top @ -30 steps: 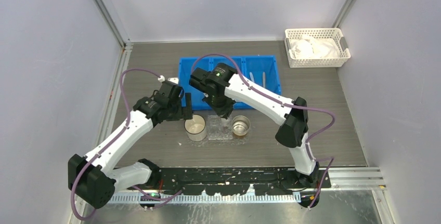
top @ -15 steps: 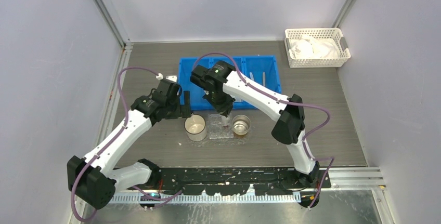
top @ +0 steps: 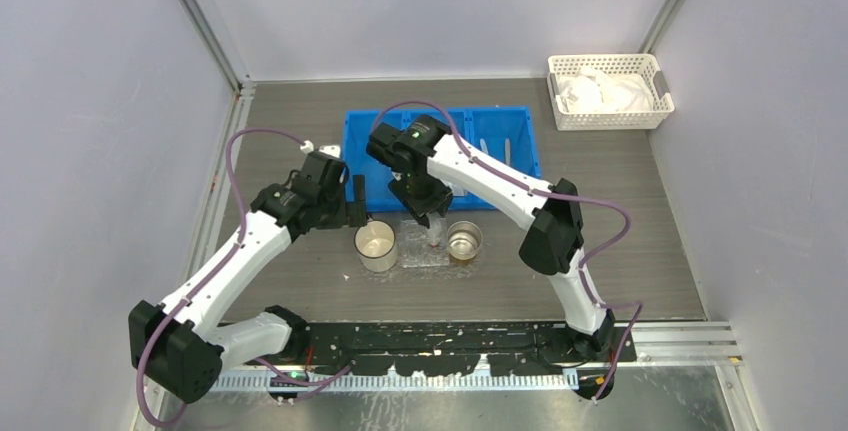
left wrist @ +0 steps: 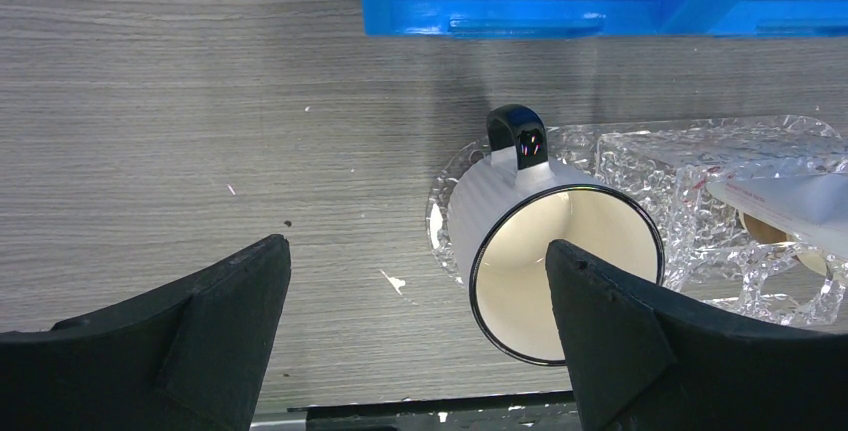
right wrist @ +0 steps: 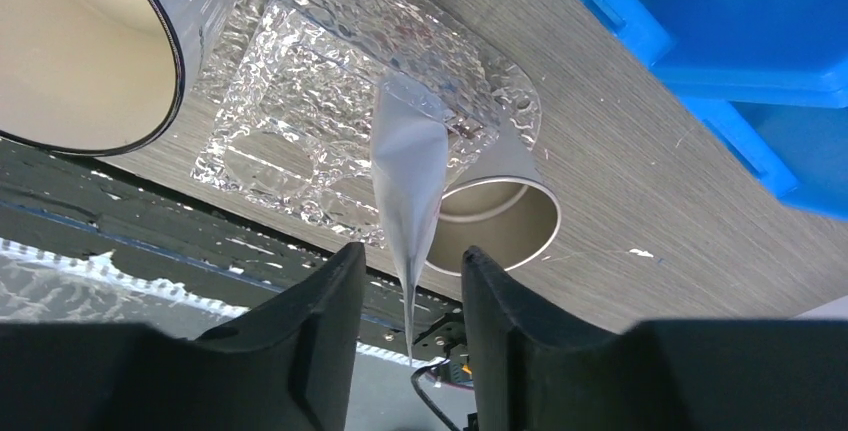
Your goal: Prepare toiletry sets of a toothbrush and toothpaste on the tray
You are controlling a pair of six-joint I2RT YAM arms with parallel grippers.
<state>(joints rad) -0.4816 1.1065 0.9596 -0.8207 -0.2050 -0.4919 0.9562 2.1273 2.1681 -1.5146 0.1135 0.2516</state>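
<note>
Toothpaste tube [right wrist: 410, 171] stands in the clear tray [right wrist: 300, 81], its pointed tip between the parted fingers of the right hand [right wrist: 412, 291] — gaps on both sides. Left hand [left wrist: 415, 246] hangs spread wide — near the white mug [left wrist: 560, 251].

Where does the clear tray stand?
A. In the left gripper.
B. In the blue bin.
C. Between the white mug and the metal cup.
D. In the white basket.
C: the top view shows the clear tray flanked by the white mug and the metal cup.
</note>
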